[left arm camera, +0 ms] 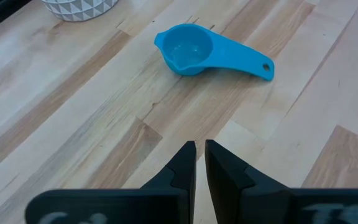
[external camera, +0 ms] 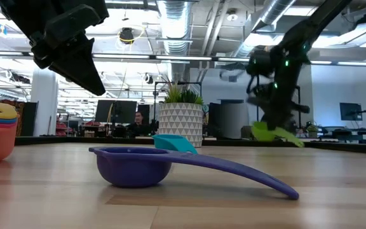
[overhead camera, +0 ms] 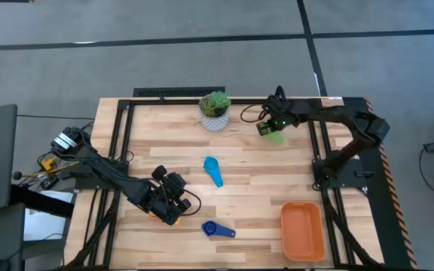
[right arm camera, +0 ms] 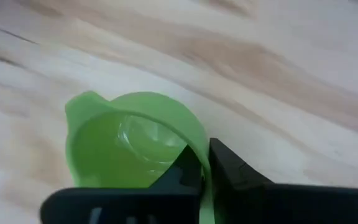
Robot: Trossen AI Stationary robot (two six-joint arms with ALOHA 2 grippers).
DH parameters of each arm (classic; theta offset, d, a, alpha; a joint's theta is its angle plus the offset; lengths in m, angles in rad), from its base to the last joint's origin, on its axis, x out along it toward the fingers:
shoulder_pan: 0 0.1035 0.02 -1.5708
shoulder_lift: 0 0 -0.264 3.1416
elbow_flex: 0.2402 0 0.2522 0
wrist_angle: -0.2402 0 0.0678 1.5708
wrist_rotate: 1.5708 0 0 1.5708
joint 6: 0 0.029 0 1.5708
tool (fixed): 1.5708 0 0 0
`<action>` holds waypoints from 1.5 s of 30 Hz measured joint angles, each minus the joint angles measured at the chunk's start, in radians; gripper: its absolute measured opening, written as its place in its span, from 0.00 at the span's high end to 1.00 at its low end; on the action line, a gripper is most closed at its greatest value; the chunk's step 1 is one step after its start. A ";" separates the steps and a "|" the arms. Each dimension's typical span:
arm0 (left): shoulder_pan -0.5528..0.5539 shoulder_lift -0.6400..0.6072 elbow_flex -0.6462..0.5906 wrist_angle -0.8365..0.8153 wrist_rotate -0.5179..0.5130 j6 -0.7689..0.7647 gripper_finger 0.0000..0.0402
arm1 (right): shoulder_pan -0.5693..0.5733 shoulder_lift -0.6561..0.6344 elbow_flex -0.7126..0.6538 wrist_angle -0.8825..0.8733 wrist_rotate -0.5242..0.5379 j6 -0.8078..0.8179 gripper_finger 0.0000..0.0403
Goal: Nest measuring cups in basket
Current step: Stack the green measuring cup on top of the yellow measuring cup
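Right tool (overhead camera: 272,129) clamped on the green cup's (overhead camera: 276,136) rim, near the counter's (overhead camera: 262,188) far edge, beside the plant pot (overhead camera: 215,120). Left tool (overhead camera: 173,197) shut with nothing in it, near the front edge. Light blue cup (overhead camera: 212,168) at mid-counter; dark blue cup (overhead camera: 217,229) by the front edge. Orange basket (overhead camera: 302,230) in the front right corner.

Grey floor (overhead camera: 202,45) around the table; exposed ceiling ducts (external camera: 170,13) overhead, monitors behind.

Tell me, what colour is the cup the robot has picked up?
Bright green cup, clearest in the right wrist view, pinched by the right end effector.
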 joint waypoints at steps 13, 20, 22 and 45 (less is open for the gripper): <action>-0.020 0.000 0.000 0.109 -0.121 -0.002 0.94 | 0.477 -0.140 0.001 0.380 0.115 0.238 0.96; -0.076 0.000 0.000 0.270 -0.240 0.164 0.94 | 0.720 -0.015 0.003 0.915 0.137 0.368 0.86; -0.095 0.000 0.000 0.321 -0.276 0.223 0.94 | 0.773 0.042 0.002 1.072 0.159 0.391 0.88; -0.137 0.000 0.000 0.486 -0.373 0.526 0.61 | 0.885 0.340 0.187 1.429 0.284 0.378 0.96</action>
